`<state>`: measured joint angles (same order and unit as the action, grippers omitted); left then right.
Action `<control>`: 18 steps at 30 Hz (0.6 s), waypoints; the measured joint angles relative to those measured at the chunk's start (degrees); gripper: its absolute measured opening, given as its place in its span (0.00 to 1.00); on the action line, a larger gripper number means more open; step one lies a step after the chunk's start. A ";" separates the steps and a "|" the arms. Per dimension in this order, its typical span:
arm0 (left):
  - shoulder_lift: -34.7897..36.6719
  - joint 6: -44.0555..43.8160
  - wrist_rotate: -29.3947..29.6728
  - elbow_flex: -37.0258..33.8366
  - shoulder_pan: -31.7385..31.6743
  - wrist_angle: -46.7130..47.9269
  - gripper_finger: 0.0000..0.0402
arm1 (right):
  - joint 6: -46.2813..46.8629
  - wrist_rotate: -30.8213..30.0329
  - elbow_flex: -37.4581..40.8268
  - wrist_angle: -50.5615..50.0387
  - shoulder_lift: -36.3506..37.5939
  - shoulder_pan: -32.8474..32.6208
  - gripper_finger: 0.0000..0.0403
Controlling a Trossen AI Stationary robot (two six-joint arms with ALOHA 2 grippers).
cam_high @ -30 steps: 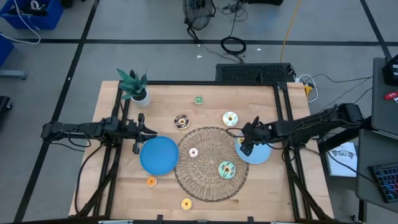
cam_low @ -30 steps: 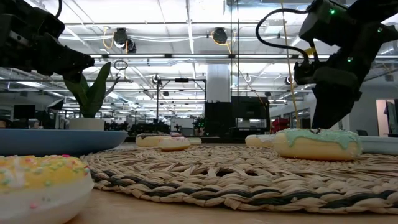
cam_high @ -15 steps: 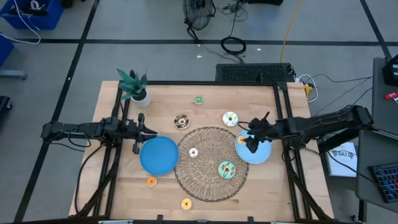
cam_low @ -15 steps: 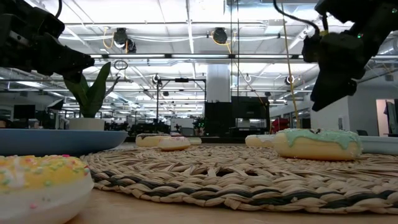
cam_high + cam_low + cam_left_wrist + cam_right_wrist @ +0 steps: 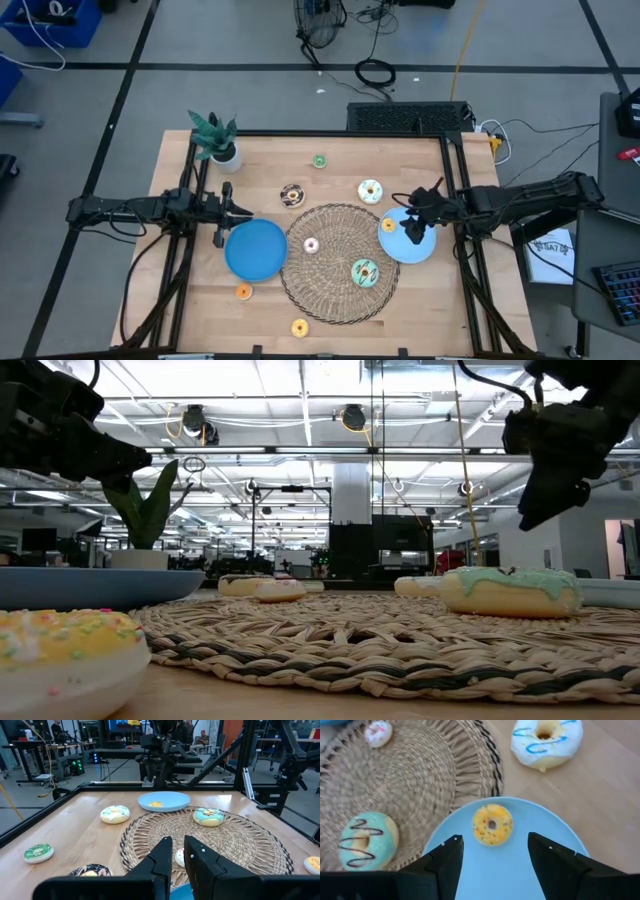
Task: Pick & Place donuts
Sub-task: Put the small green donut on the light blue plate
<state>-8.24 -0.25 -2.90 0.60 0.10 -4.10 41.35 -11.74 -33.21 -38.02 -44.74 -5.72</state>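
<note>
We see the left hand (image 5: 232, 210) with fingers together, hovering beside the dark blue plate (image 5: 255, 250). On the pale blue plate (image 5: 407, 246) a small yellow donut (image 5: 492, 824) lies free; the right hand (image 5: 413, 232) hangs above it, fingers apart, empty.

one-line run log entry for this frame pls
right gripper: open, above light blue plate | yellow donut: on that plate, released | left gripper: shut, waiting at table's left

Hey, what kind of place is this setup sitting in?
Probably a robotics lab in a big open office: rows of ceiling lights, desks with monitors behind the table, and cables on the floor.
</note>
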 joint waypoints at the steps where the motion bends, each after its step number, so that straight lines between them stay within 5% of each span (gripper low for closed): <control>1: -0.01 0.00 0.00 0.00 -0.01 0.00 0.13 | 0.21 -0.01 0.00 -0.52 0.02 0.00 0.52; 9: -0.02 0.00 0.00 0.00 -0.01 0.00 0.13 | 3.55 0.51 6.36 7.31 -0.05 -0.01 0.52; 18: -0.01 0.00 0.00 0.00 -0.02 0.00 0.13 | -1.69 13.44 19.71 56.87 -0.07 -0.02 0.51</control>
<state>-8.24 -0.25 -2.90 0.60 0.08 -4.10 39.66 1.70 -13.50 18.85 -44.82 -5.74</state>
